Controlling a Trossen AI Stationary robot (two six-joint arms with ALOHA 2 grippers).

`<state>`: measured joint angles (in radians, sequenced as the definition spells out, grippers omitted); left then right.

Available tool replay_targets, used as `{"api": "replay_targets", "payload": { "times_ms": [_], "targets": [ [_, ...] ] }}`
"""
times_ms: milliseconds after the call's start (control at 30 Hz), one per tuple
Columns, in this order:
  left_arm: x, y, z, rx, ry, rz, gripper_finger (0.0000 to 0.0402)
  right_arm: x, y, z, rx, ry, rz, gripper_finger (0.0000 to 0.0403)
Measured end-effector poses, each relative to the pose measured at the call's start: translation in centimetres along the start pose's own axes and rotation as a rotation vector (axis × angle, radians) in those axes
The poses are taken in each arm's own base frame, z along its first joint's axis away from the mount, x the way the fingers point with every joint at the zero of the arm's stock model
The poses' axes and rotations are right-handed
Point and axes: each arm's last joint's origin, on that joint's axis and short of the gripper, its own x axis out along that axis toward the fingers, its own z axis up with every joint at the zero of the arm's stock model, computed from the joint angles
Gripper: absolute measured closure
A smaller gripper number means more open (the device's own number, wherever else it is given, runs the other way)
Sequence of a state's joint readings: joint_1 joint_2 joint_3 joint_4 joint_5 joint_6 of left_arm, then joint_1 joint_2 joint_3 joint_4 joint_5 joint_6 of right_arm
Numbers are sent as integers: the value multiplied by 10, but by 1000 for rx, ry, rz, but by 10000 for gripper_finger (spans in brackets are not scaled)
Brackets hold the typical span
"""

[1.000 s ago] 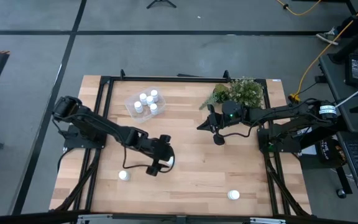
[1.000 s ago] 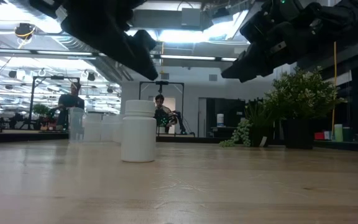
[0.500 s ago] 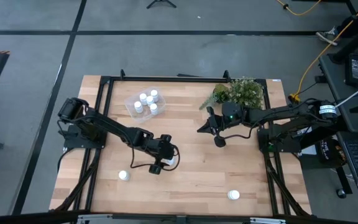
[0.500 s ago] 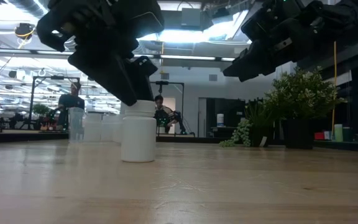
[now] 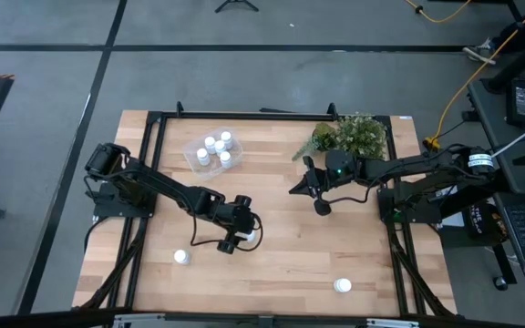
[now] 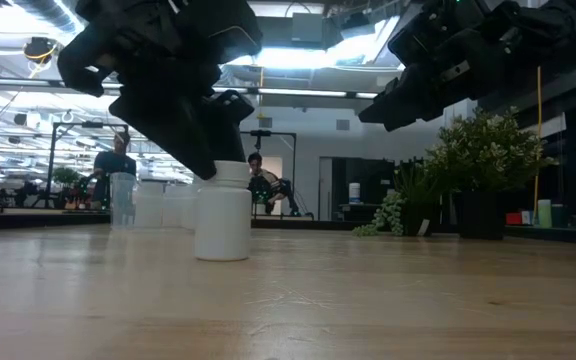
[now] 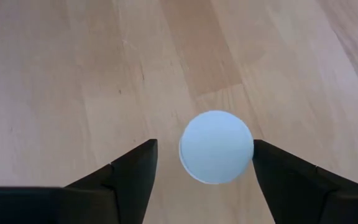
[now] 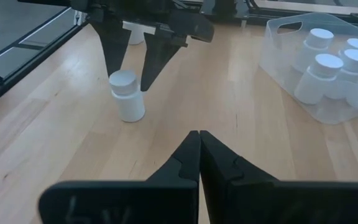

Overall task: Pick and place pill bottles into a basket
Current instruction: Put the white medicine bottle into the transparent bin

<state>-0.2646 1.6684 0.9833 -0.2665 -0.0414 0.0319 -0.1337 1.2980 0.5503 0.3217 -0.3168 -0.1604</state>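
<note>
Pill bottles are the subject: eight in total, five in the basket, three loose on the surface.

Surface (image 5: 281,196): light wood planks inside a black frame. A green bushy plant (image 5: 349,135) stands at the far edge, on the right arm's side.

Basket (image 5: 194,148): clear plastic, rounded corners, near the far edge on the left arm's side. Five pill bottles stand upright inside it, close together; one marked here (image 5: 226,138).

Left pincer (image 5: 244,239): over the middle of the surface, nearer the front edge, pointing down. Fingers spread wide, one on each side of an upright pill bottle (image 7: 216,147). In the left wrist view a gap shows between the cap and the left finger (image 7: 135,174), so nothing is gripped. In the low view the fingertips reach about cap height.

Right pincer (image 5: 320,206): hangs above the surface just in front of the plant, well apart from the left pincer. Fingers pressed together, holding nothing.

Remaining loose bottles: one (image 5: 181,258) near the front on the left arm's side, close to the left pincer; one (image 5: 341,285) near the front edge on the right arm's side, well apart from both pincers.
</note>
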Motion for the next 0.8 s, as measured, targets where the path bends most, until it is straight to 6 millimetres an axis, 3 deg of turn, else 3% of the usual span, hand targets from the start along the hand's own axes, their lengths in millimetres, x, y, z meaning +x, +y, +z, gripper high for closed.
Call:
{"api": "replay_targets", "payload": {
  "times_ms": [800],
  "targets": [
    [0,0,0,161,-2,-14,230,0,0,0,1,0,0,396]
  ]
}}
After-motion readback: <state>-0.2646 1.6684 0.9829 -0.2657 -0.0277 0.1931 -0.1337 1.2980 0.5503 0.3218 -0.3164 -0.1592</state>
